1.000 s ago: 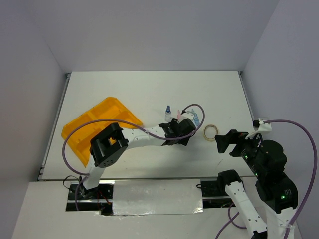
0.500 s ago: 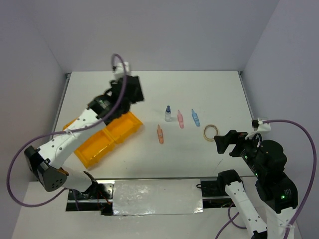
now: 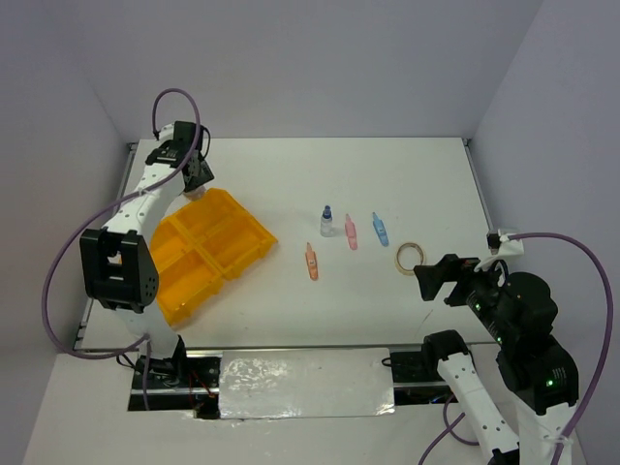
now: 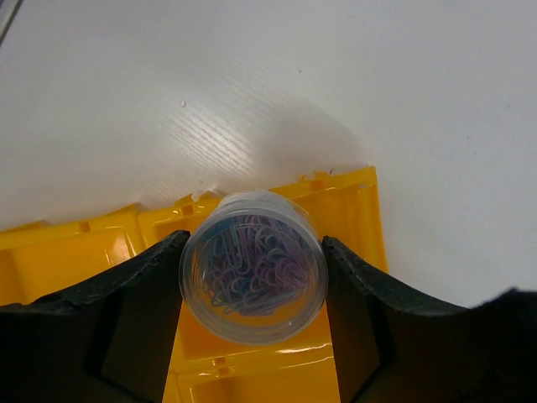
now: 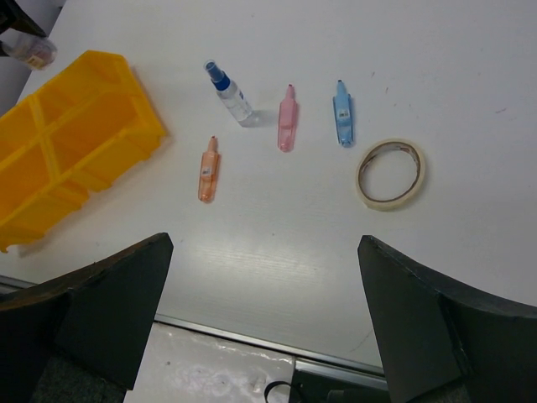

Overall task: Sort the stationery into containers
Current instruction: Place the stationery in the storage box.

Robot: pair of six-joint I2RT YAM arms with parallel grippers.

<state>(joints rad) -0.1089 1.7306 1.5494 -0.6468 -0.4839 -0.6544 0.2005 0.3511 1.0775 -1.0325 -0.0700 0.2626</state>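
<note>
My left gripper [image 4: 253, 252] is shut on a round clear jar [image 4: 253, 267] full of coloured paper clips. It holds the jar over the far corner of the yellow-orange tray [image 4: 357, 201], at the table's far left [image 3: 194, 174]. The tray [image 3: 208, 254] has four compartments, and no stationery shows in them. On the table lie an orange piece [image 3: 311, 261], a pink piece [image 3: 351, 232], a blue piece [image 3: 380, 229], a clear tube with a blue cap [image 3: 326, 221] and a beige tape ring [image 3: 411, 258]. My right gripper [image 5: 262, 243] is open near the table's front right [image 3: 436, 279], holding nothing.
A grey wall stands close behind the left gripper along the table's left edge [image 3: 124, 194]. A metal rail [image 3: 291, 349] runs along the near edge, with the arm bases below it. Purple cables [image 3: 68, 262] loop beside both arms.
The left arm has swung from the group of stationery in the middle leftward to above the tray's far corner. The right arm has not moved.
</note>
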